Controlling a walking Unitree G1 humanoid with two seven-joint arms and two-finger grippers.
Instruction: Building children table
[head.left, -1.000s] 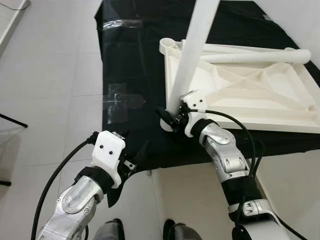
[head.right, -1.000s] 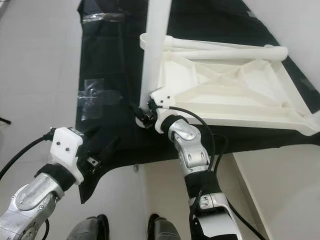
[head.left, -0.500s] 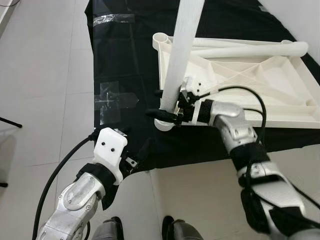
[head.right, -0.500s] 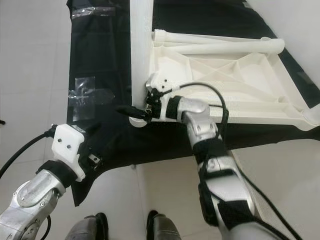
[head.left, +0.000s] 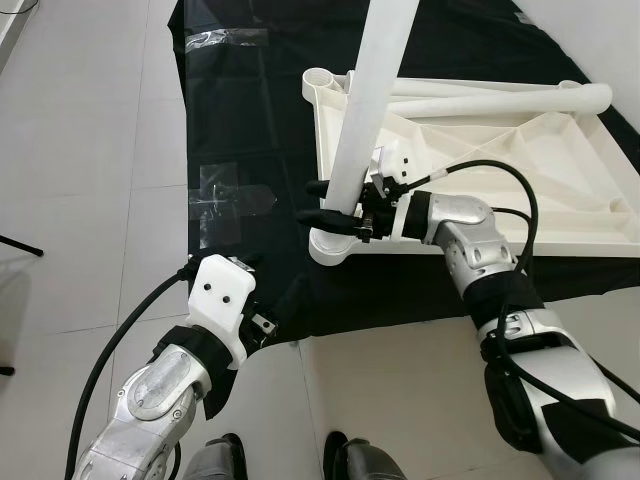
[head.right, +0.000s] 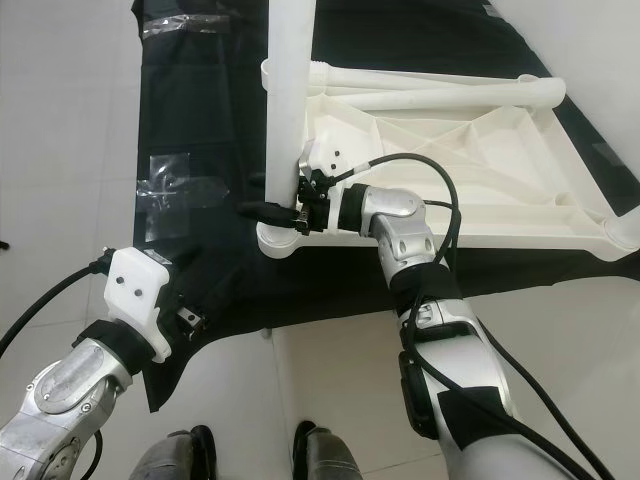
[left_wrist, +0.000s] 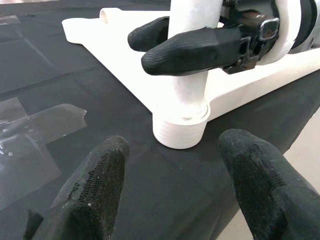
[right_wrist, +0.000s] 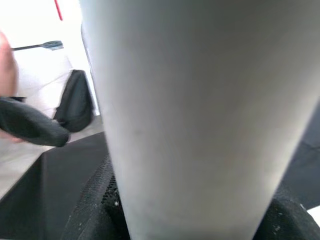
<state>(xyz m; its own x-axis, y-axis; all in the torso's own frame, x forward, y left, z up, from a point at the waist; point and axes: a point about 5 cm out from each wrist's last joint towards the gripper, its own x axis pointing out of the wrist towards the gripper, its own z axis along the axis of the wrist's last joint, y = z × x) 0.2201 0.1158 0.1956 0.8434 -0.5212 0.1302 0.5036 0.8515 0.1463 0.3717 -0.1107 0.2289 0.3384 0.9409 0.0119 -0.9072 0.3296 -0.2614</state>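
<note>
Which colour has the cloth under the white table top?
The cloth is black; the left eye view shows it best.

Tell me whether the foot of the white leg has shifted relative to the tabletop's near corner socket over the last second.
No. The white leg, clamped in the right pincer, already had its foot in the corner socket; now it still stands in the socket of the upturned tabletop.

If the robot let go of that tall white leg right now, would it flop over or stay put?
It would probably stay up: the white leg stands with its foot in the round corner socket of the upturned tabletop. It looks stiff, likely light plastic. The right hand grips it low, so the long top might still wobble or tip if the fit is loose.
</note>
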